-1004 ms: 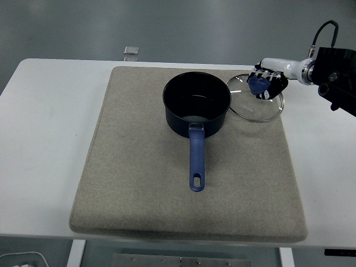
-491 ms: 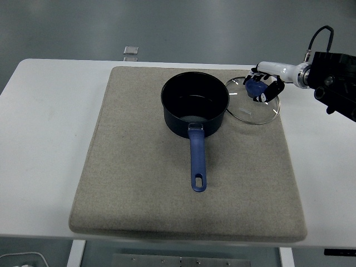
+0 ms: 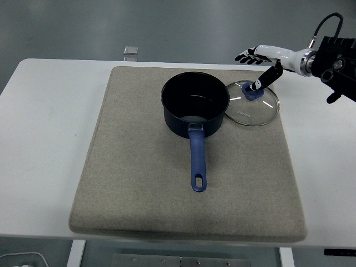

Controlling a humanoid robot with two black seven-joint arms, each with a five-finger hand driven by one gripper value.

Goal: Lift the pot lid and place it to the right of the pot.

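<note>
Lid point(image 3: 250, 103) flat beside pot point(image 3: 195, 104), right hand point(image 3: 260, 62) above, fingers point(image 3: 243, 56) spread.

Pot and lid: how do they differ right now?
The pot is dark, opaque and deep, standing open on the mat; the lid is clear glass, flat, lying to the pot's right. The pot has a long blue handle toward the near edge; the lid has a small blue knob. The right hand is open above the lid. Both have blue grips.

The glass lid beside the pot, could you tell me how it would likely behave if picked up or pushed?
The glass lid looks rigid and probably breakable, being clear glass. Lying flat on the mat, it should slide, not roll. Its blue knob seems the only secure hold; the thin rim looks slippery.
</note>
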